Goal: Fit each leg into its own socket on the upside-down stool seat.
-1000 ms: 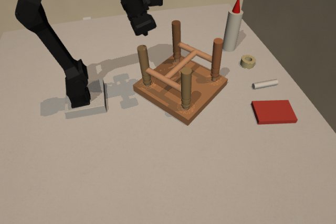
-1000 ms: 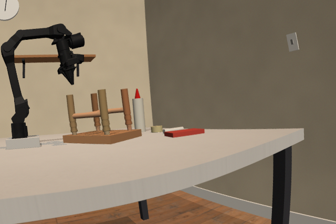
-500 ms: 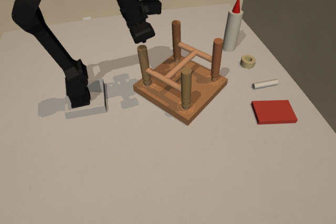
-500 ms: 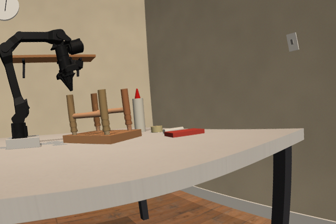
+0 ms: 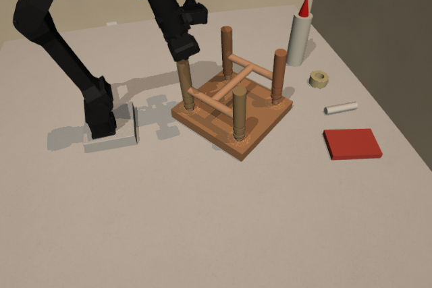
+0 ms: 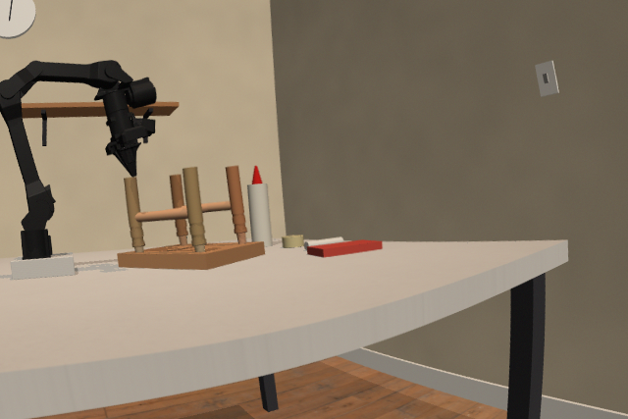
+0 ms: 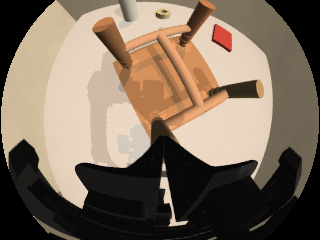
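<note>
The stool seat (image 5: 208,125) (image 6: 162,260) (image 7: 142,107) lies flat, underside up. Four legs stand on it: an olive left leg (image 5: 185,79) (image 6: 131,206), an olive front leg (image 5: 239,114) (image 6: 193,206) (image 7: 242,89), a brown back leg (image 5: 227,48) (image 6: 176,196) (image 7: 112,42) and a brown right leg (image 5: 279,72) (image 6: 235,196) (image 7: 200,21). Narrow paler sections show at the brown legs' feet; whether every shoulder touches the seat I cannot tell. My gripper (image 6: 132,174) (image 7: 163,139) is shut and empty, its tips just above the left leg's top, contact unclear.
An H-shaped stretcher (image 5: 231,83) (image 6: 162,213) (image 7: 180,70) joins the legs. Beyond the seat are a white bottle (image 5: 299,40) (image 6: 259,214) with a red tip, an olive ring (image 5: 318,83) (image 6: 292,241), a white rod (image 5: 341,108) and a red block (image 5: 352,144) (image 6: 344,248) (image 7: 222,37).
</note>
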